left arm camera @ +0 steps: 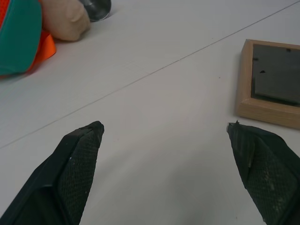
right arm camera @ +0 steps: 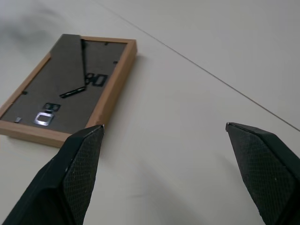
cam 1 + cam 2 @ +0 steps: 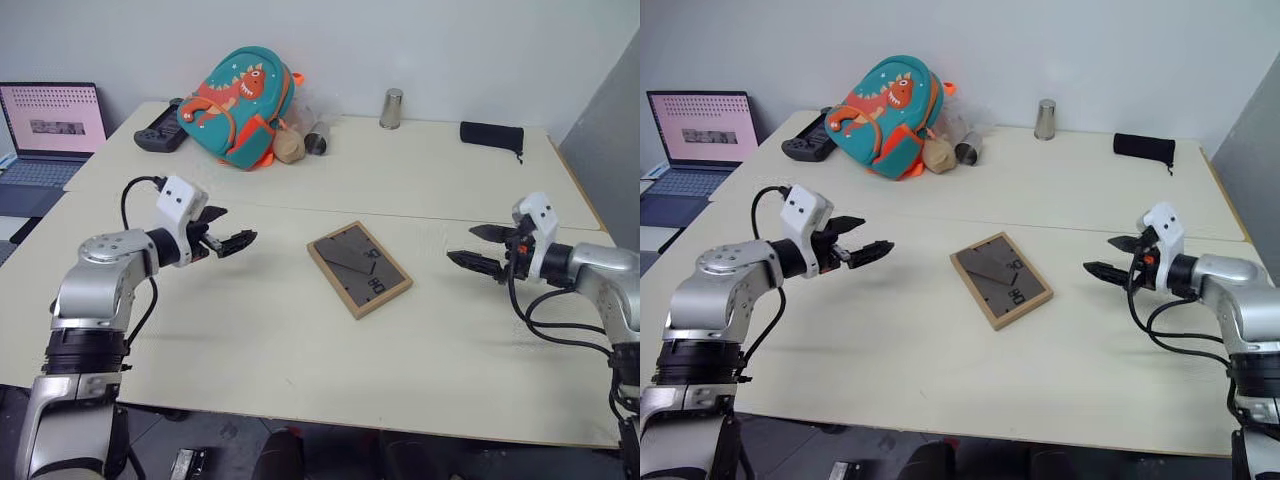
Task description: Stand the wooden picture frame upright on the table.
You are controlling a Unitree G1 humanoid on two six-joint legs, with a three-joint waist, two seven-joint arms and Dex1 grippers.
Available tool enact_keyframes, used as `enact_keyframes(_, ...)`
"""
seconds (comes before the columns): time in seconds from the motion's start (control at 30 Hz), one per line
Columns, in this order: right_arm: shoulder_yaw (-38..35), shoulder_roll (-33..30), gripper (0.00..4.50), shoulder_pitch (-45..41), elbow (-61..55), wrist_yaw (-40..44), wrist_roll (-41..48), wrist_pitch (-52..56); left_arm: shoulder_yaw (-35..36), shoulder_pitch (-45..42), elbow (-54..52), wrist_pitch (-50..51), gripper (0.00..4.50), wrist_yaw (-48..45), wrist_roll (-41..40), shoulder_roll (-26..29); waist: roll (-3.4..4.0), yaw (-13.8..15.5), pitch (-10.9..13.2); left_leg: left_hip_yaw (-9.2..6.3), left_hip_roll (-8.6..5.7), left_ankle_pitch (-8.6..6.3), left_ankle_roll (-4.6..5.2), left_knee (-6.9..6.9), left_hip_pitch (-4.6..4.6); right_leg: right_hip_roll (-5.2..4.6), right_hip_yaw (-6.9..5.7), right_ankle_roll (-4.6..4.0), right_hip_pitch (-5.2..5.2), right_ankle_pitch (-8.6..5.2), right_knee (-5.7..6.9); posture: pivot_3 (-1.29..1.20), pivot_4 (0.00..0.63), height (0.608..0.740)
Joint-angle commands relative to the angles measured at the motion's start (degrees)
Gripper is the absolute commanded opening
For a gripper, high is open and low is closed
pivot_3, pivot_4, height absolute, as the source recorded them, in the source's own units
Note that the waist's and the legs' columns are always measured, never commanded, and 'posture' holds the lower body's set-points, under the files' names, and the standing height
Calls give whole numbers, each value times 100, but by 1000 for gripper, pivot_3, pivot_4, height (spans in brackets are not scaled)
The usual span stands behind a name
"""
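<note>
Over the near half of the worktop (image 3: 300,350), two items of equipment: left gripper (image 3: 232,240), released, black fingers spread wide, nothing between them, hovering above the surface and aimed inward; right gripper (image 3: 478,250), likewise released and empty, aimed inward from the opposite side. Between the two, apart from each and somewhat nearer the right one: one wooden picture frame (image 3: 359,268), light-wood border, lying flat and face down, dark back panel uppermost with its fold-out stand pressed flat against it and small metal fittings visible in the right wrist view. Orientation: long axis runs diagonally, from the far end toward the robot's left to the near end toward its right; one short end lies close to the worktop seam (image 3: 430,218). Step in hand, by judgement: approach, before any contact; frame not yet touched or raised. Next move would call for closing both grippers toward the frame's edges, lifting one long side off the surface, and getting the stand swung out so the frame can rest on it. Beyond, on the far section: dinosaur backpack (image 3: 237,103), metal cup (image 3: 391,108), black pouch (image 3: 491,136), game controller (image 3: 160,128); laptop (image 3: 52,125) off the left edge.
</note>
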Motion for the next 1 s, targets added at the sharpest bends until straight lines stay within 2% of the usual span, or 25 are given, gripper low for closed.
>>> enact_keyframes(0.03, 34, -82, 4399, -190, 131, 262, -48, -147, 5, -96, 57, -138, 4500, -169, 56, 146, 0, 0, 0, -1, 1, 0, 0, 0, -3, 0, -1, 0, -2, 0, 0, 0, 150, 740)
enact_keyframes(0.23, 71, -41, 4399, -217, 313, 280, -191, -376, 17, -124, 80, -125, 4500, -106, 148, 143, 0, -3, 1, -1, 1, 0, 0, 2, -36, -1, -2, -1, -34, 0, 3, 0, 150, 740)
enact_keyframes(0.53, 132, 182, 4399, -290, 378, 79, -340, -550, -44, -187, 286, -249, 4500, -101, 255, 22, 0, -15, 1, -4, 1, 0, 1, 12, -37, 0, -3, -1, -34, 1, 12, 0, 150, 740)
enact_keyframes(0.57, 141, 203, 4462, -303, 417, 57, -399, -658, -35, -195, 297, -221, 4323, -125, 225, 6, 0, -15, 1, -3, 1, 0, 1, 12, -37, 0, -3, -1, -34, 1, 12, 0, 150, 740)
enact_keyframes(0.7, 180, 353, 3723, -422, 696, -106, -609, -926, -71, -238, 295, -243, 3641, -214, 188, -81, 0, -15, 1, -3, 1, 0, 1, 12, -38, -1, -3, -1, -34, 1, 12, 0, 150, 740)
enact_keyframes(1.0, 563, 808, 1577, -524, 1052, -394, -1153, -1524, -412, -388, 640, -645, 1765, -133, 457, -626, 0, -18, 1, -3, 1, 0, 0, 13, -37, -1, -3, -2, -34, 1, 15, 0, 150, 740)
